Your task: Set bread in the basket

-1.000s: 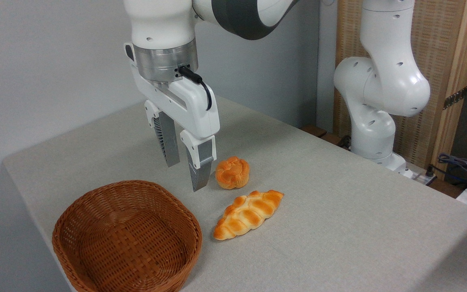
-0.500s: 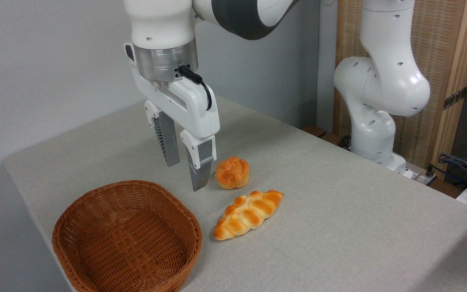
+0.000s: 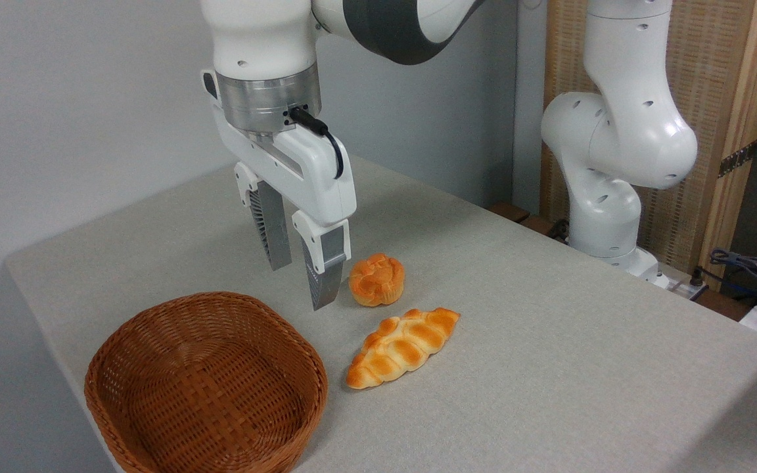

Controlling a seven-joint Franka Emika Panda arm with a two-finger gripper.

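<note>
1. The gripper [image 3: 299, 284] hangs over the table [image 3: 549, 355], pointing downward, its fingers [image 3: 323, 276] parted with a clear gap between them and nothing held.
2. The fingertips appear to stop short of the cloth; from this angle it is hard to tell how close they come.
3. The bun [image 3: 376, 280], small, round and orange with a twisted top, sits on the table just to the right of the nearer finger, apart from it.
4. The basket [image 3: 206, 384], brown wicker and shallow, stands below and left of the fingers at the table's near left corner. Nothing lies in it; the bun is outside it.
5. A braided loaf [image 3: 401, 346], golden with pointed ends, lies on the table below and right of the fingers, between the bun and the front edge, near the basket's right rim but not touching it.
6. The arm's white base [image 3: 608, 197] stands well to the right of the fingers, at the table's far edge.
</note>
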